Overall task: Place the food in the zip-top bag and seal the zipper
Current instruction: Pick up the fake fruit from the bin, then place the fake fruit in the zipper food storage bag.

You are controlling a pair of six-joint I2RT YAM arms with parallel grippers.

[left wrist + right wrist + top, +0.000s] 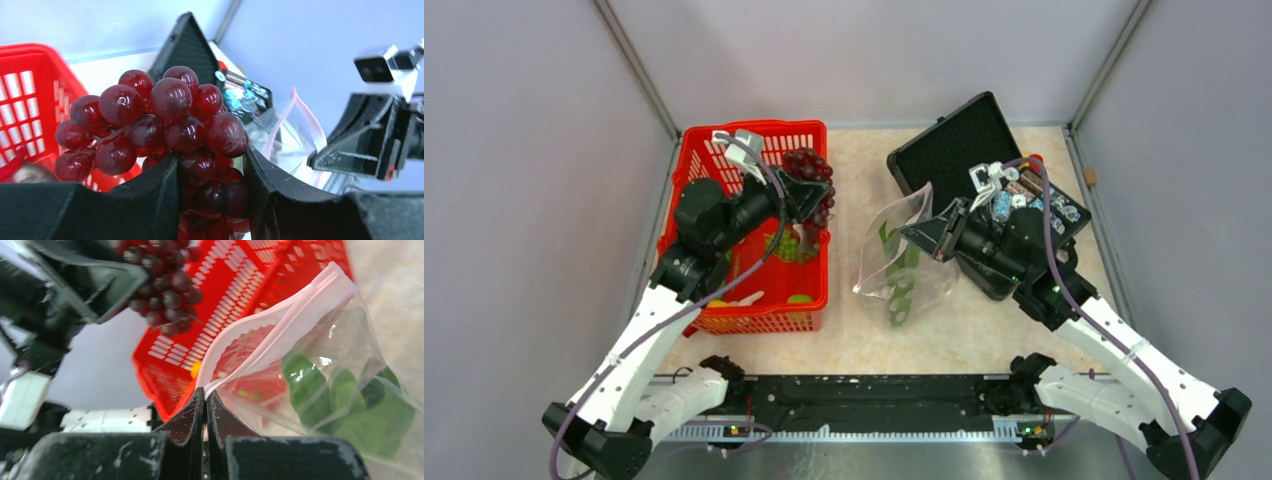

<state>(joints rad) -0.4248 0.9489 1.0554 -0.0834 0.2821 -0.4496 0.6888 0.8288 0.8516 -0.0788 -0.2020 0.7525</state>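
Observation:
My left gripper [812, 192] is shut on a bunch of dark purple grapes [812, 172] and holds it above the right rim of the red basket [724, 310]. In the left wrist view the grapes [165, 115] bulge between my jaws. My right gripper [921, 232] is shut on the edge of the zip-top bag [894, 262] and lifts its mouth open. The pink zipper [280, 325] gapes toward the basket. Long green leaves [345, 405] lie inside the bag. The grapes [165, 295] hang to the upper left of the bag mouth.
A black foam-lined case [954, 150] with small gadgets and batteries [1034, 200] stands open at the back right, behind my right arm. The basket holds more food, including green [792, 250] and yellow [716, 303] pieces. Grey walls enclose the table.

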